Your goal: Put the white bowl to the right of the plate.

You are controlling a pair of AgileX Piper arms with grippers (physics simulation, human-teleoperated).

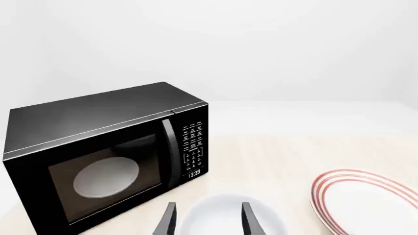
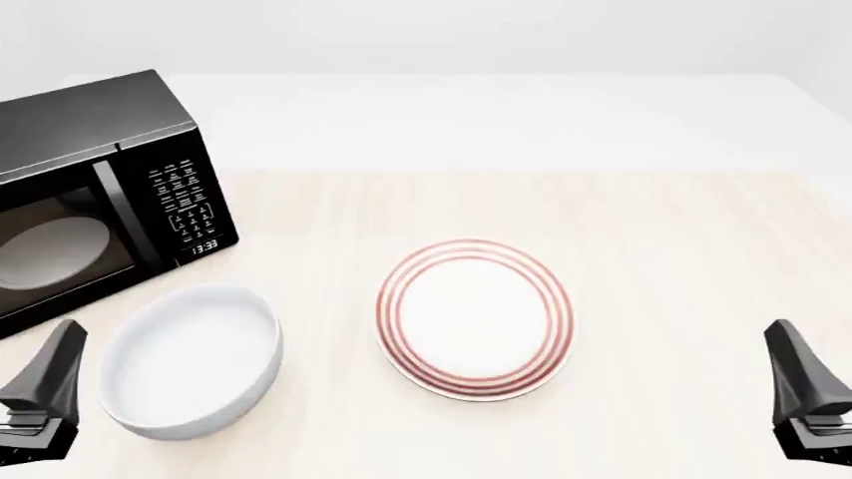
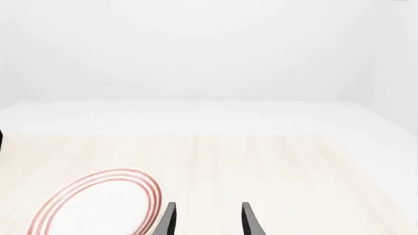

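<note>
Plain glossy white round deep bowl sits on the pale wood-grain desk, near the desk's front-left corner, upright, hollow up, nothing in it. Round, so no long axis to line up with; any point of the rim serves.

Flat round white plate with concentric red rings lies toward the middle of the front edge, just beside the bowl on the bowl's right, a narrow strip of bare desk between them. Not touching. Bare desk runs from the plate's right side toward the right edge; that is where the bowl has to end up.

Black microwave oven with keypad and lit clock stands at the left edge behind the bowl, close to its back rim; a pale disc shows through the door glass.

Left end effector hangs just left of the bowl, near the rim, apart from it. In the left wrist view the bowl lies straight ahead between the two dark fingers. Fingers spread, holding nothing, touching nothing.

Right end effector is at the front-right, well apart from the bowl, with the plate between. Fingers spread, empty.

Judgement: left arm is nearer and better aligned; the reach is forward and rightward onto the near rim.
</note>
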